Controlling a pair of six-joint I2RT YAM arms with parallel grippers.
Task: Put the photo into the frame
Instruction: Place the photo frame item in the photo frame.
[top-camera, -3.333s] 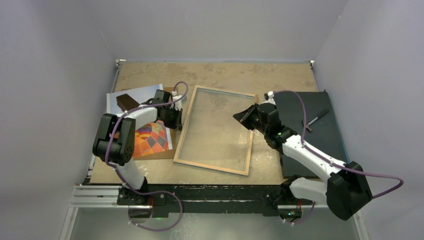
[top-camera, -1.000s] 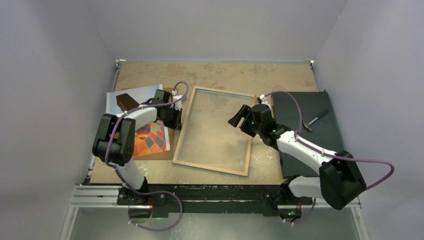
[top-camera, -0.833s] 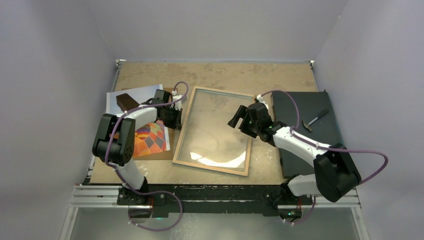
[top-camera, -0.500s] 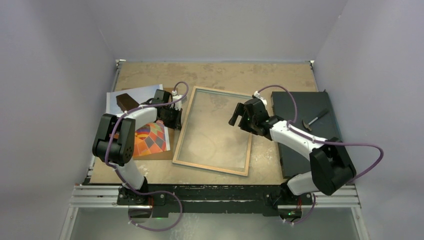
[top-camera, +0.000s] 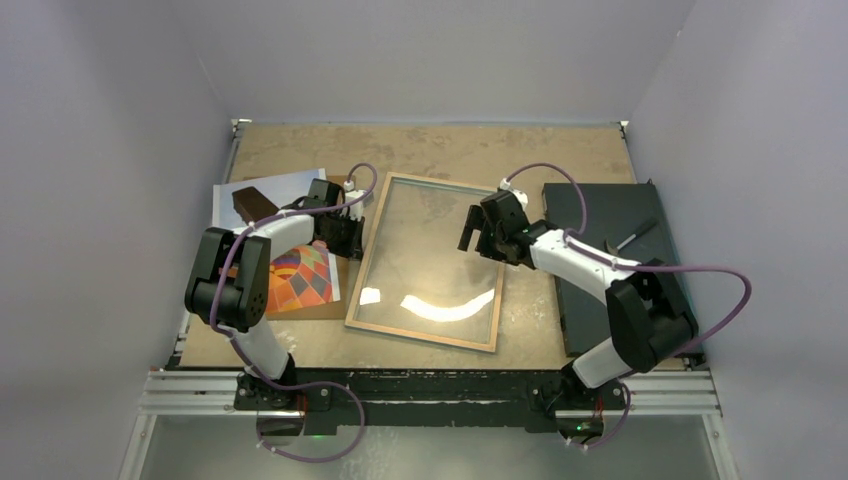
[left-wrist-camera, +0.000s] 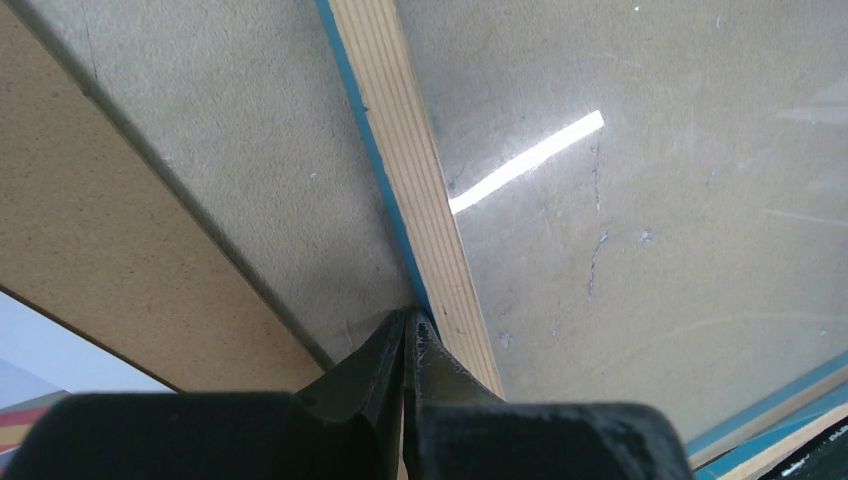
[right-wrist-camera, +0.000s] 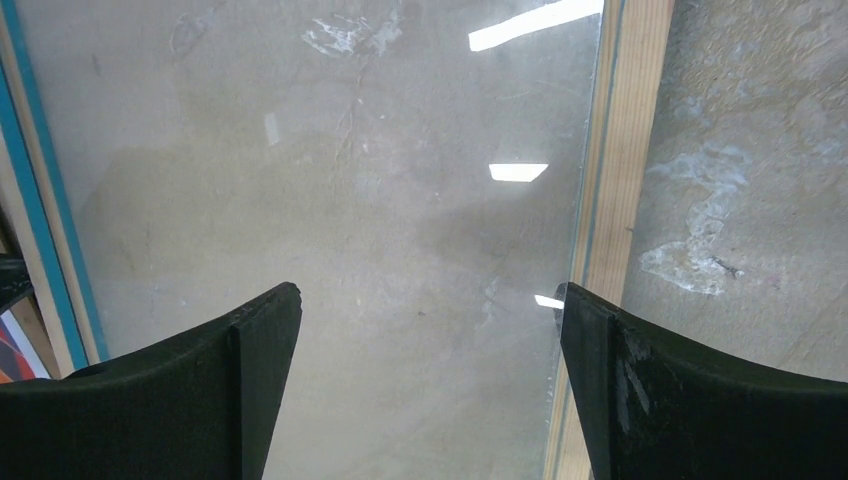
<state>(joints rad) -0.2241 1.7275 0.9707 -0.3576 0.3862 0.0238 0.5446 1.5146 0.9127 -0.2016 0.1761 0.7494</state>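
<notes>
Top external view: frame lying mid-table, between the two arms, slightly skewed, wood-coloured back rim up, clear pane inside, white curved glare on the glass toward the near end. Just beside its left rim, outside it: photo, picture side up, orange and red balloon pattern showing, partly hidden under the left arm. Under the photo, brown backing board peeking out at the near edge. Photo not in the frame yet. At the frame's left rim, between photo and pane: left gripper. Over the right part of the pane, near the right rim: right gripper. On the table's right side, black mat with a small hammer-like tool on it.

Left wrist view: fingers pressed fully together, nothing between them. Tips right at the blue outer edge of the wood rim; touching or just short of it, cannot tell. Bright streak on the glass beyond. Backing board at far left.

Right wrist view: jaws spread wide, holding nothing, above the glass. One finger over the pane, the other over the wood rim on the right. Bare table past that rim. Blue border and wood strip of the opposite side at the left edge of the view.
</notes>
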